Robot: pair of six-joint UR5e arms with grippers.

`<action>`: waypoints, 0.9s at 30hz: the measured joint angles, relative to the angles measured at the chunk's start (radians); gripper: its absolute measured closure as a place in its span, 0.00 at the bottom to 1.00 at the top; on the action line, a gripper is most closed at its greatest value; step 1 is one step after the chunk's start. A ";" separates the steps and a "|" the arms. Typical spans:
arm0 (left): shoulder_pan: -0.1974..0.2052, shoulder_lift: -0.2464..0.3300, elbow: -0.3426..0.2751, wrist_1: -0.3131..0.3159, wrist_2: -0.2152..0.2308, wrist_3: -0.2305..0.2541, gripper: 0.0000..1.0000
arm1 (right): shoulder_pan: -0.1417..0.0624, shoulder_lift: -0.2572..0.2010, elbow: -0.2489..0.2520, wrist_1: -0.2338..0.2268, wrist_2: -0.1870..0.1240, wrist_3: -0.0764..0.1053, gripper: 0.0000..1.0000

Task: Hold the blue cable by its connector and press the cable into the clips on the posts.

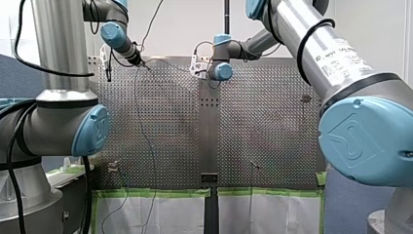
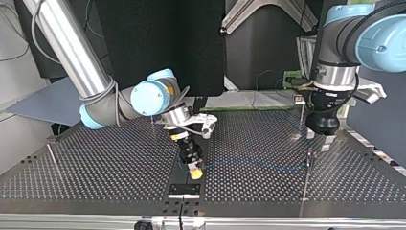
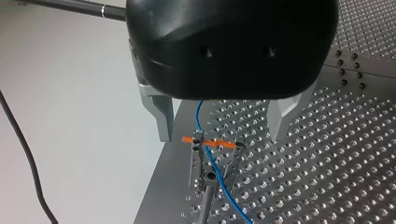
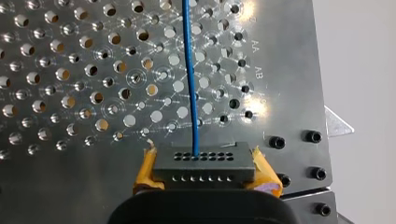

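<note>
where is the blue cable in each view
front view: the blue cable seems to be the thin line at the perforated table's far end.
top view: low, from the connector to a post.
left wrist view: through the post's clip, under my left gripper, between its open fingers.
right wrist view: straight ahead out of the connector in my right gripper.
shared landmark: the perforated table.

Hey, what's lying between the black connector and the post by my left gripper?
Top view: just the blue cable, running over bare perforated table from connector to post.
</note>
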 joint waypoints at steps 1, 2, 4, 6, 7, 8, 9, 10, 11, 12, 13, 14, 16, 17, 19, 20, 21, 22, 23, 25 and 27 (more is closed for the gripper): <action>0.000 0.000 0.000 0.000 -0.001 0.000 0.00 | 0.000 0.000 0.000 0.000 0.000 0.000 1.00; 0.000 0.000 0.000 0.000 -0.001 0.000 0.00 | 0.000 0.000 0.000 0.000 0.000 0.000 1.00; -0.001 0.000 0.000 0.000 0.000 0.002 0.00 | 0.000 0.000 0.000 0.000 0.000 0.000 1.00; -0.003 0.000 0.000 0.000 0.008 0.010 0.00 | -0.001 0.000 0.000 0.000 0.000 0.000 1.00; -0.005 0.000 0.000 0.000 0.013 0.015 0.00 | -0.001 0.000 0.000 0.000 0.000 0.000 1.00; -0.007 -0.001 0.000 0.000 0.021 0.023 0.00 | -0.002 0.000 0.000 0.000 0.000 0.000 1.00; -0.009 -0.001 0.000 0.000 0.027 0.029 0.00 | -0.002 0.000 0.000 0.001 0.000 0.000 1.00; -0.010 -0.002 0.001 0.000 0.033 0.036 0.00 | -0.003 0.000 0.000 0.001 0.000 0.000 1.00; -0.012 -0.003 0.003 0.001 0.042 0.044 0.00 | -0.003 0.000 0.000 0.002 0.000 0.000 1.00; -0.013 -0.004 0.005 0.004 0.049 0.051 0.00 | -0.003 0.000 0.000 0.002 0.001 0.000 1.00; -0.014 -0.006 0.008 0.007 0.056 0.058 0.00 | -0.002 0.000 0.000 0.002 0.001 0.000 1.00; -0.017 -0.009 0.011 0.011 0.067 0.069 0.00 | -0.002 0.000 0.000 0.002 0.001 0.000 1.00; -0.020 -0.014 0.017 0.017 0.083 0.084 0.00 | -0.002 0.000 0.000 0.002 0.001 0.000 1.00; -0.023 -0.018 0.022 0.020 0.093 0.092 0.00 | -0.002 0.000 0.000 0.002 0.001 0.000 1.00; -0.027 -0.024 0.028 0.023 0.108 0.099 0.00 | -0.002 0.000 0.000 0.002 0.001 0.000 1.00; -0.030 -0.028 0.031 0.026 0.118 0.101 0.00 | -0.002 0.000 0.000 0.002 0.002 0.000 1.00; -0.032 -0.032 0.034 0.028 0.124 0.101 0.00 | -0.002 0.000 0.000 0.002 0.002 0.000 1.00; -0.035 -0.035 0.036 0.032 0.130 0.100 0.00 | -0.002 0.000 0.000 0.002 0.002 0.000 1.00; -0.038 -0.042 0.040 0.038 0.138 0.094 0.00 | -0.002 0.000 0.000 0.001 0.002 0.000 1.00; -0.043 -0.055 0.046 0.046 0.145 0.086 0.00 | -0.002 0.000 0.000 0.001 0.002 0.000 1.00; -0.049 -0.071 0.054 0.051 0.143 0.082 0.00 | -0.001 0.000 0.000 0.001 0.002 0.000 1.00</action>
